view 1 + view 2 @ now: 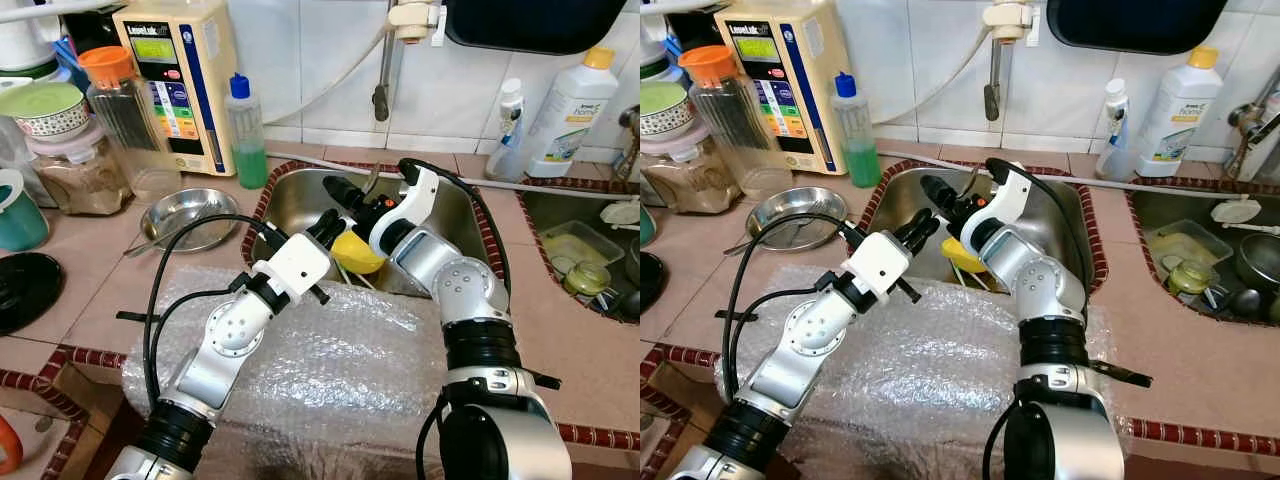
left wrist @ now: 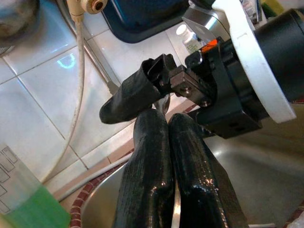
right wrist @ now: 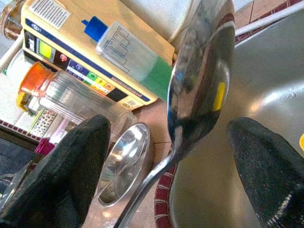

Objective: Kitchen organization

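Note:
Over the steel sink (image 1: 300,200), my left gripper (image 1: 327,228) is shut, its two black fingers (image 2: 156,156) pressed together on the handle of a metal spoon (image 3: 199,85). The spoon stands upright, its bowl (image 1: 371,178) rising between the fingers of my right gripper (image 1: 360,200). That gripper is open, with its fingers (image 3: 61,175) wide on either side and not touching the spoon. A yellow bowl (image 1: 357,252) lies in the sink just below both grippers.
Bubble wrap (image 1: 330,350) covers the counter in front of the sink. To the left are a steel plate (image 1: 190,215), a green soap bottle (image 1: 247,135), an orange-lidded jar (image 1: 125,120) and a beige appliance (image 1: 185,80). A second sink (image 1: 585,255) with dishes lies to the right.

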Motion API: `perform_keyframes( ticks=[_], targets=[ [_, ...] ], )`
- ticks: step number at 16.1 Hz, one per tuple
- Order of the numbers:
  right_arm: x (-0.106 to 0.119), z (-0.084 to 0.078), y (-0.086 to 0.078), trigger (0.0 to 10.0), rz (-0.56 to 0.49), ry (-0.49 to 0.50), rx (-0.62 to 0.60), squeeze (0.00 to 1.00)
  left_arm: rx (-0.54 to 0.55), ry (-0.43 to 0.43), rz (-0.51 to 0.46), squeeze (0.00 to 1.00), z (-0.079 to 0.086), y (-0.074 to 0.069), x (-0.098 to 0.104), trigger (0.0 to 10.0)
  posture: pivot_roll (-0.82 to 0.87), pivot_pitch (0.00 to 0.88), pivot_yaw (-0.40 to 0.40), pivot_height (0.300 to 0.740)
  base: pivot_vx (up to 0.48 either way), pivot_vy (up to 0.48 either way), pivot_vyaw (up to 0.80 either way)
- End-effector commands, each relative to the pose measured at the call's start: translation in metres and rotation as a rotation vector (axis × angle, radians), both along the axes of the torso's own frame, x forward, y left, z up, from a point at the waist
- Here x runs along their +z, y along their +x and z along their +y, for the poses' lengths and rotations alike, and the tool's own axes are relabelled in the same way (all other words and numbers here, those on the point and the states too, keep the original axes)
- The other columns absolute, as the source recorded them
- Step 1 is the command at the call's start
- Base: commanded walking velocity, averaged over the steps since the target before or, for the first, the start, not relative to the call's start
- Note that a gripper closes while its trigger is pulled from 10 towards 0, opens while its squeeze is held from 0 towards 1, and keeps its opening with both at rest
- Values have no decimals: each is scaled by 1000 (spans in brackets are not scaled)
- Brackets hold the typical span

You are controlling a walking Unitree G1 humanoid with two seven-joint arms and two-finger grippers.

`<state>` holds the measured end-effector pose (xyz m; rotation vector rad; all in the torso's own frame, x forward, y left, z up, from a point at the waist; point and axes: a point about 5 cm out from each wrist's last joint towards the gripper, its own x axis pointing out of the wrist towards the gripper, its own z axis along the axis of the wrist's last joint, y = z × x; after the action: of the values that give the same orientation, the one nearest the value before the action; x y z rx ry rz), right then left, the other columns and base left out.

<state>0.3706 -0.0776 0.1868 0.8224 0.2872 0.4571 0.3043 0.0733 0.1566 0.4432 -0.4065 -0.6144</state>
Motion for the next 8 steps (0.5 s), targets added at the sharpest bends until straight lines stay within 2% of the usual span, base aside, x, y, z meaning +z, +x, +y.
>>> perform_keyframes(
  ticks=[1,5,8],
  targets=[
    [2,-5,5,0,12,-28,-44,0,6,12,-9,0,2,-1,-2,0,86,0,12,740,0,0,0],
    [-4,-16,9,0,62,-60,-109,0,7,26,-13,0,4,-2,-3,0,82,0,19,740,0,0,0],
    [-5,-15,10,0,70,-48,-105,0,-2,32,-16,0,3,-2,-3,0,77,0,24,740,0,0,0]
  ],
)
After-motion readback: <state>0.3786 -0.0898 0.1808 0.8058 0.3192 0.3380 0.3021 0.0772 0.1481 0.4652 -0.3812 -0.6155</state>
